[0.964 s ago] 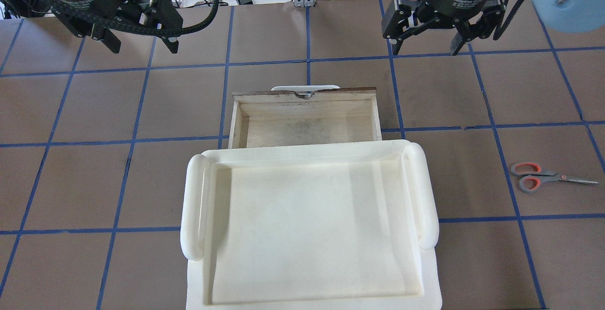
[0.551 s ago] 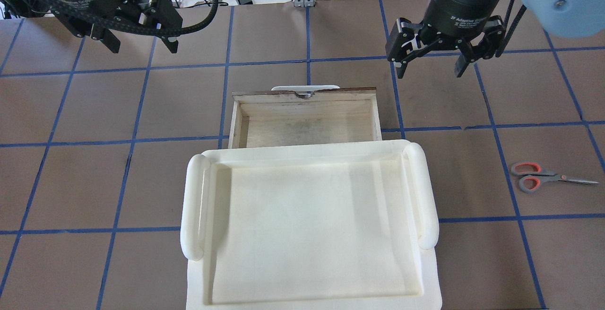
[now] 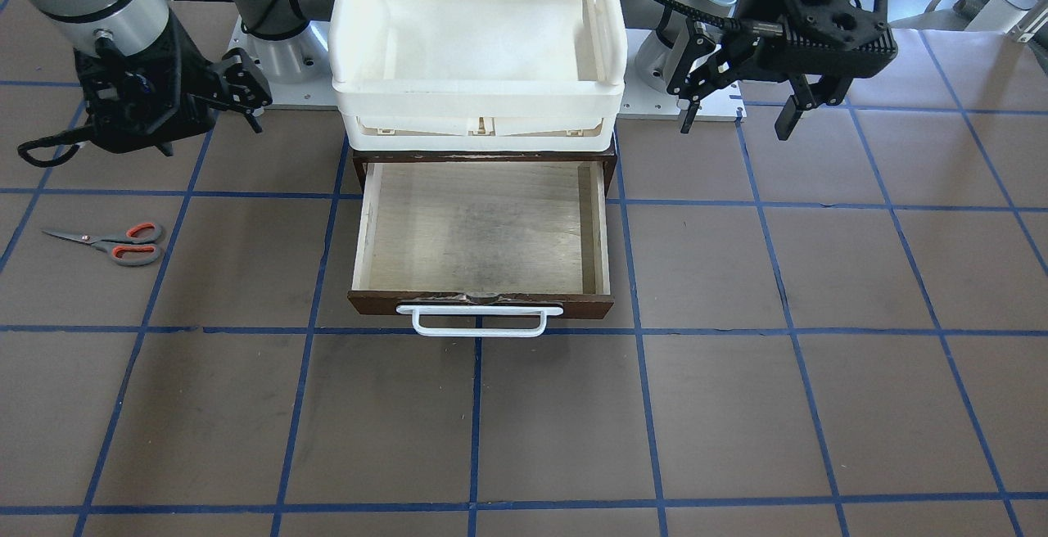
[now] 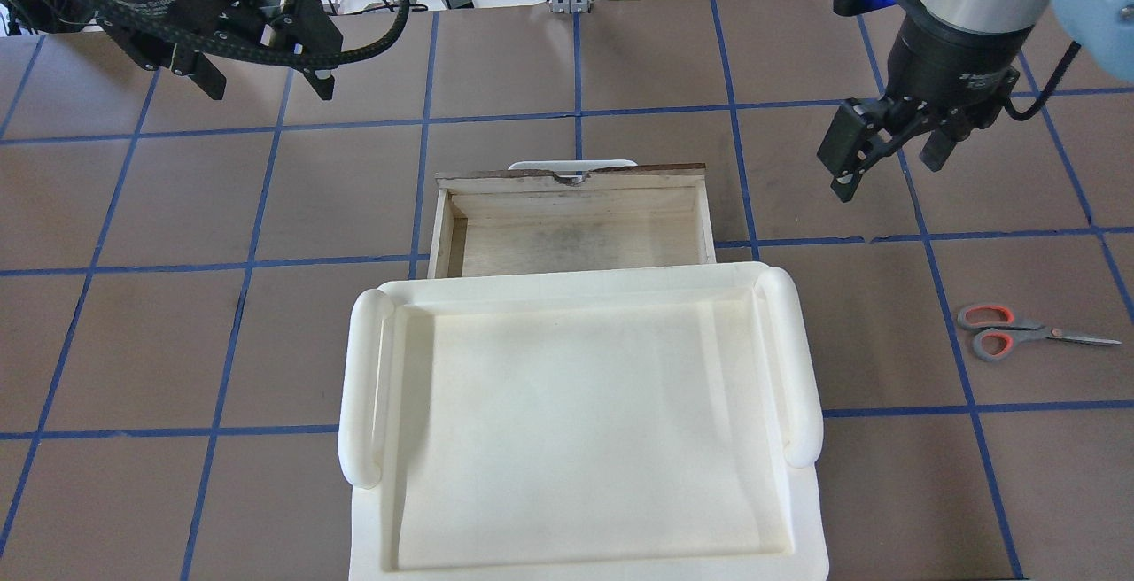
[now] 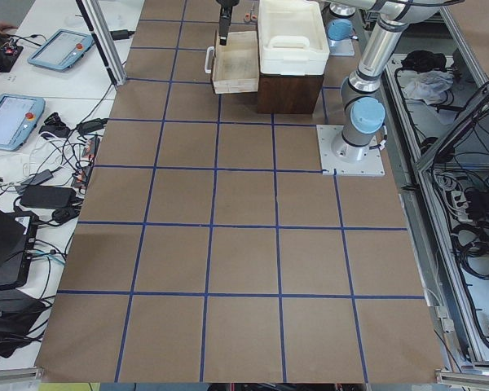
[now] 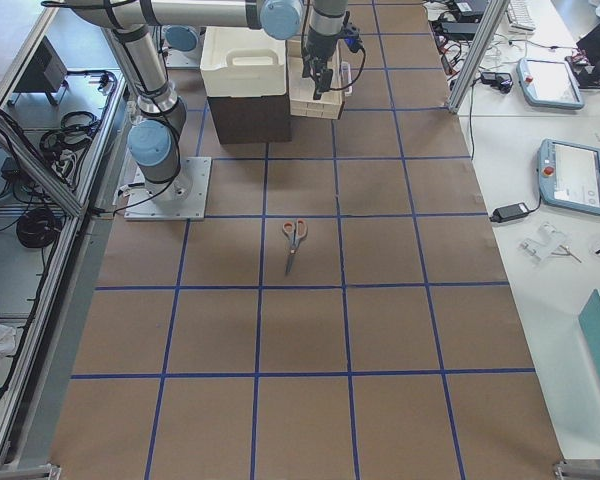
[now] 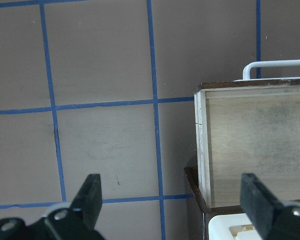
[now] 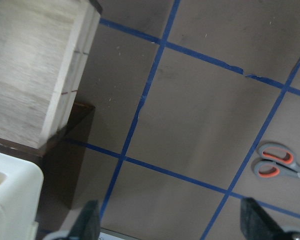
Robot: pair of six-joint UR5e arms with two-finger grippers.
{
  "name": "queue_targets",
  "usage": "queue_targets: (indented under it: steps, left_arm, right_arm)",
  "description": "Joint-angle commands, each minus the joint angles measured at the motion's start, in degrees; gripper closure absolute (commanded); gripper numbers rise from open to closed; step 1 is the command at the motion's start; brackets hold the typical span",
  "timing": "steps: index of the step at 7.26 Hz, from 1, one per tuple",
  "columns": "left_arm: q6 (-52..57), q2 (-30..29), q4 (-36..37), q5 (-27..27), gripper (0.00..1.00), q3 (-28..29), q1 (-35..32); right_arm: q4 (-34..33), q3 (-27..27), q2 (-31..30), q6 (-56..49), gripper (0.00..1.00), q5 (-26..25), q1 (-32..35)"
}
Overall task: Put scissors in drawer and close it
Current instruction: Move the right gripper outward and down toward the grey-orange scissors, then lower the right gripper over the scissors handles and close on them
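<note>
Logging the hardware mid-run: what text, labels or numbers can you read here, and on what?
"Gripper", after a partly hidden word: white print on the left gripper, on its body.
Print on the body of the right gripper: too blurred to read.
Too small to read: the pendant screens on the side bench.
No text visible on the scissors, drawer or white tray.

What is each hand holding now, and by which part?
Nothing is held. The left hand and the right hand are both open and empty; the scissors lie on the table.
</note>
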Motion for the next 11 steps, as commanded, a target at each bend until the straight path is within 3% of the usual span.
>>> queue_targets:
  steps: [1, 3, 5, 8, 11]
  left_arm:
    - [0.0, 0.0, 0.0, -0.1, 0.00, 0.0, 0.0]
    - [0.0, 0.0, 0.0, 0.0, 0.00, 0.0, 0.0]
    - [0.0, 0.0, 0.0, 0.0, 0.00, 0.0, 0.0]
    - [-0.1, -0.4, 0.0, 0.1, 0.00, 0.0, 0.0]
    - [0.0, 0.0, 0.0, 0.0, 0.00, -0.1, 0.0]
  right_arm:
    - [-4.6, 7.7, -1.2, -28.6, 0.04, -1.2, -12.6]
    - [-23.7, 20.4, -1.1, -56.2, 0.04, -3.7, -24.3]
    - [-33.3, 26.9, -0.6, -72.5, 0.04, -3.0, -30.5]
    - [-46.9, 35.0, 2.4, -83.6, 0.04, -0.2, -36.8]
    - [-54.3, 35.4, 10.3, -89.5, 0.04, 2.2, -39.6]
